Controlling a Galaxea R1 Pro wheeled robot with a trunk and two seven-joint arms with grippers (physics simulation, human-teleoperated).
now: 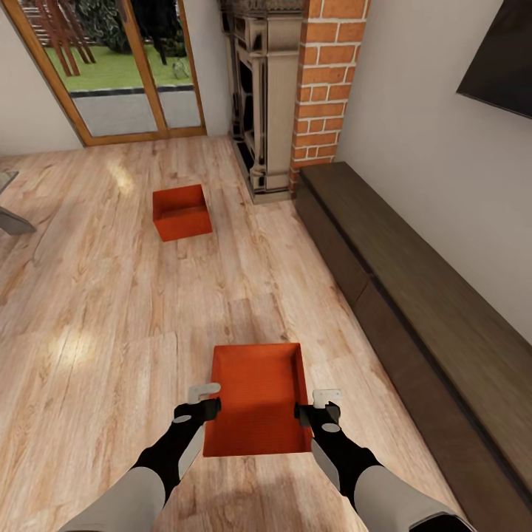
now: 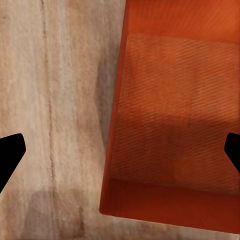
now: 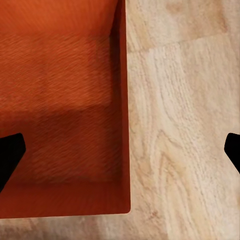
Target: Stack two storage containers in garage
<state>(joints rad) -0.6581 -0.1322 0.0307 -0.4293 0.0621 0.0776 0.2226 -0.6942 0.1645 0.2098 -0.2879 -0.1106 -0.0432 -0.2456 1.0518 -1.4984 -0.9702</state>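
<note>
Two orange-red storage containers stand on the living room's light wood-plank floor. The near container (image 1: 257,399) sits right in front of me; the far container (image 1: 181,213) stands by the fireplace. My left gripper (image 1: 207,403) is open over the near bin's left wall (image 2: 112,150), one fingertip (image 2: 10,156) above the planks and the other above the ribbed inside. On the opposite side my right gripper (image 1: 318,405) is open too, astride the right wall (image 3: 125,125), with one fingertip (image 3: 10,155) over the inside. Neither holds anything.
A long dark wooden cabinet (image 1: 414,295) runs along the right wall under a dark screen (image 1: 502,59). The carved-stone fireplace (image 1: 266,96) with its brick column (image 1: 325,81) and the wood-framed glass doors (image 1: 125,74) stand at the back. A grey furniture corner (image 1: 11,214) shows at far left.
</note>
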